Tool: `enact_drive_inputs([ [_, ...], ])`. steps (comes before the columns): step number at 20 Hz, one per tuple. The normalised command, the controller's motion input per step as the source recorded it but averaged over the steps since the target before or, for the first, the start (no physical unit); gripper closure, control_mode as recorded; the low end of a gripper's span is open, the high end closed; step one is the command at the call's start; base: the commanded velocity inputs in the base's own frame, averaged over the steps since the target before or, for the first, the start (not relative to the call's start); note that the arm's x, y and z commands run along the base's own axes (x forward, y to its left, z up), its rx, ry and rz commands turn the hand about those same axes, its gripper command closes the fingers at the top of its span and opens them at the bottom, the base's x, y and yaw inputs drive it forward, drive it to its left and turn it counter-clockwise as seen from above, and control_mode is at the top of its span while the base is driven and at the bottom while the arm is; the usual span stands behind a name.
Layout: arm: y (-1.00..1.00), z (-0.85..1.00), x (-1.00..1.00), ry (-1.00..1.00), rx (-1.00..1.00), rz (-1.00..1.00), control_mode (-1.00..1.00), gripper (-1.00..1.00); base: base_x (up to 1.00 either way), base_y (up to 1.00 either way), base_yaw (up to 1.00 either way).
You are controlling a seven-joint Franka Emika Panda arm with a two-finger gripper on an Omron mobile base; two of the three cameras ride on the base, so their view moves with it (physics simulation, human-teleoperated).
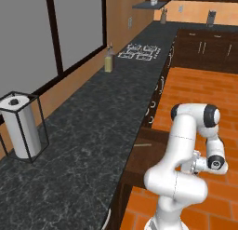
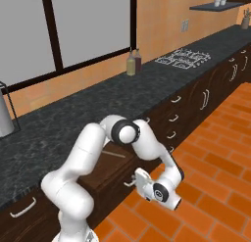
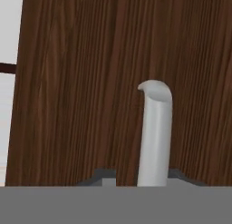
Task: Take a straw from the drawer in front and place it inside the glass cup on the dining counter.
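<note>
We see the drawer (image 2: 113, 166) pulled out from under the black worktop (image 2: 73, 118), with the straw (image 2: 112, 152) lying flat inside it near the worktop's edge, a thin pale line across the dark wood. In the left base view the drawer (image 1: 146, 150) juts over the orange tile floor (image 1: 200, 96), partly behind the arm.

The claw (image 2: 131, 181) sits at the drawer front, low at the end of the bent arm. In the hand view the pale handle (image 3: 155, 137) rises against the brown drawer face (image 3: 90, 82), very close to the camera. We cannot tell whether the claw's jaws are spread or pressed on the handle; the fingers are hidden at the bottom of that view and too small to read from the base cameras.

On the worktop stand a paper towel roll (image 1: 19, 126) in a wire holder and an oil bottle (image 1: 109, 59) by the wall. Farther along is a hob (image 1: 139, 51). More curved handles (image 2: 172, 118) line the cabinets to the right.
</note>
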Motion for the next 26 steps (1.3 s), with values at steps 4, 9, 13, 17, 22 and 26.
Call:
enact_drive_inputs([
  [4, -0.81, 0.00, -0.66, 0.01, 0.01, 0.00, -1.00, -1.00, 0.00, 0.00, 0.00],
  [9, -0.22, 0.00, -0.28, 0.15, -0.04, -0.03, -1.00, -1.00, 0.00, 0.00, 0.00],
  [13, -0.03, 0.23, -0.18, 0.24, -0.22, -0.11, -1.00, -1.00, 0.00, 0.00, 0.00],
  [17, 0.00, 0.97, -0.09, 0.15, -0.21, -0.12, -1.00, -1.00, 0.00, 0.00, 0.00],
  [22, 0.22, 1.00, 0.00, 0.07, -0.24, -0.01, -1.00, -1.00, 0.00, 0.00, 0.00],
  [26, 0.58, 0.85, 0.04, 0.11, -0.30, 0.00, -1.00, -1.00, 0.00, 0.00, 0.00],
])
